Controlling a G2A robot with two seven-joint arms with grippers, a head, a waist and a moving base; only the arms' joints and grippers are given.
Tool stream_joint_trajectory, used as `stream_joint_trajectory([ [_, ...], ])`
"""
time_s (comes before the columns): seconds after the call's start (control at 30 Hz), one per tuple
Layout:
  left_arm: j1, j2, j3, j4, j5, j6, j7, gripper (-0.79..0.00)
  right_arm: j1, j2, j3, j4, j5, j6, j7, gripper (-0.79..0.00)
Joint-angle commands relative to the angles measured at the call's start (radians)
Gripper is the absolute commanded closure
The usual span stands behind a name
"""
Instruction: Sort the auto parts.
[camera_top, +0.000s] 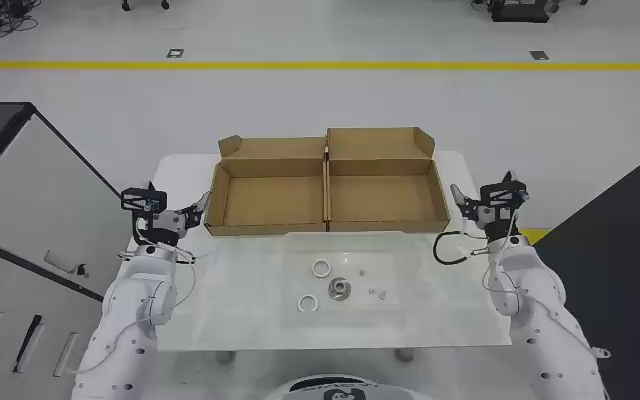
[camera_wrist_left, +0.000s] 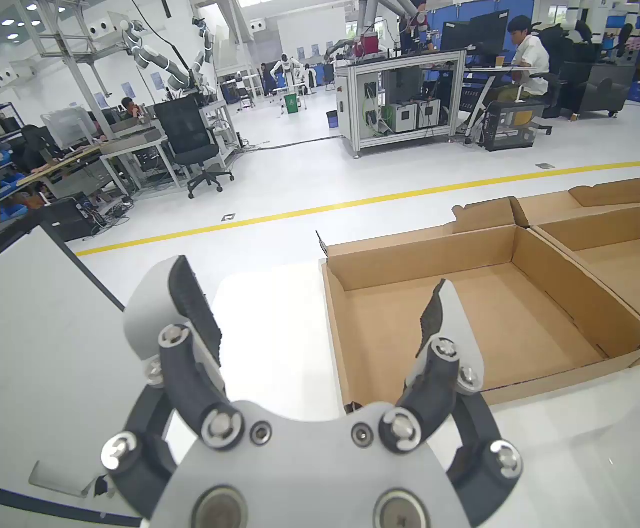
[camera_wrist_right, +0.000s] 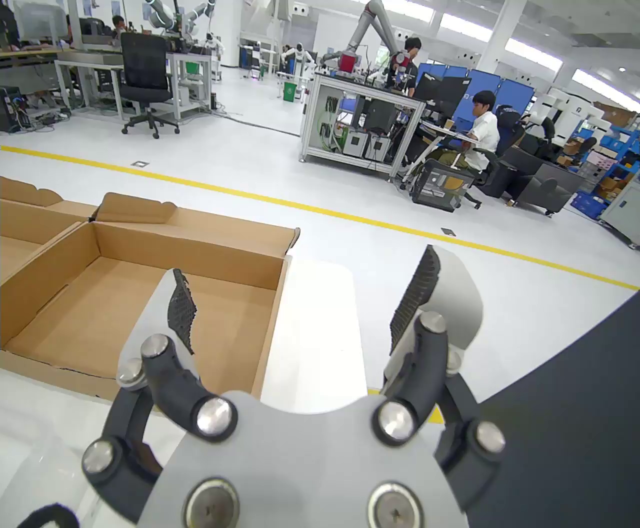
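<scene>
Several small auto parts lie in a clear tray on the white table (camera_top: 240, 290) in front of two open cardboard boxes: two white rings (camera_top: 321, 267) (camera_top: 308, 302), a grey metal hub (camera_top: 340, 290) and a few tiny pieces (camera_top: 376, 293). My left gripper (camera_top: 197, 207) (camera_wrist_left: 310, 295) hangs open beside the left box's (camera_top: 270, 200) (camera_wrist_left: 450, 310) outer side, holding nothing. My right gripper (camera_top: 458, 198) (camera_wrist_right: 305, 280) is open and holds nothing, just off the right box's (camera_top: 385, 195) (camera_wrist_right: 150, 280) outer side. Both boxes hold nothing.
The boxes stand side by side along the table's back edge with their flaps raised. A light grey board (camera_top: 30, 180) leans at the left of the table, and a dark floor mat (camera_wrist_right: 575, 400) lies off its right edge.
</scene>
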Motion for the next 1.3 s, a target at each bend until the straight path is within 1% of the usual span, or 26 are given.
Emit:
stream_joint_trajectory([
  [0.0,0.0,0.0,0.0,0.0,0.0,0.0,0.0,-0.785,-0.008,0.004,0.019,-0.026,-0.024,-0.04,0.004,-0.785],
  [0.1,0.0,0.0,0.0,0.0,0.0,0.0,0.0,-0.785,-0.031,0.012,0.057,-0.084,-0.033,-0.133,0.036,-0.785],
  [0.33,0.0,0.0,0.0,0.0,0.0,0.0,0.0,-0.785,-0.055,0.037,0.155,-0.218,-0.002,-0.45,0.198,-0.785],
  [0.47,0.0,0.0,0.0,0.0,0.0,0.0,0.0,-0.785,-0.036,0.054,0.193,-0.286,0.014,-0.652,0.322,-0.785],
  [0.57,0.0,0.0,0.0,0.0,0.0,0.0,0.0,-0.785,-0.013,0.066,0.205,-0.317,0.029,-0.773,0.394,-0.785],
  [0.7,0.0,0.0,0.0,0.0,0.0,0.0,0.0,-0.785,0.028,0.078,0.199,-0.337,0.087,-0.882,0.498,-0.785],
  [0.8,0.0,0.0,0.0,0.0,0.0,0.0,0.0,-0.785,0.059,0.088,0.181,-0.344,0.138,-0.938,0.585,-0.785],
  [0.97,0.0,0.0,0.0,0.0,0.0,0.0,0.0,-0.785,0.114,0.105,0.127,-0.356,0.224,-0.993,0.739,-0.785],
  [1.03,0.0,0.0,0.0,0.0,0.0,0.0,0.0,-0.785,0.137,0.112,0.095,-0.365,0.265,-0.993,0.808,-0.785],
  [1.27,0.0,0.0,0.0,0.0,0.0,0.0,0.0,-0.785,0.23,0.167,-0.06,-0.373,0.318,-0.917,0.885,-0.785],
])
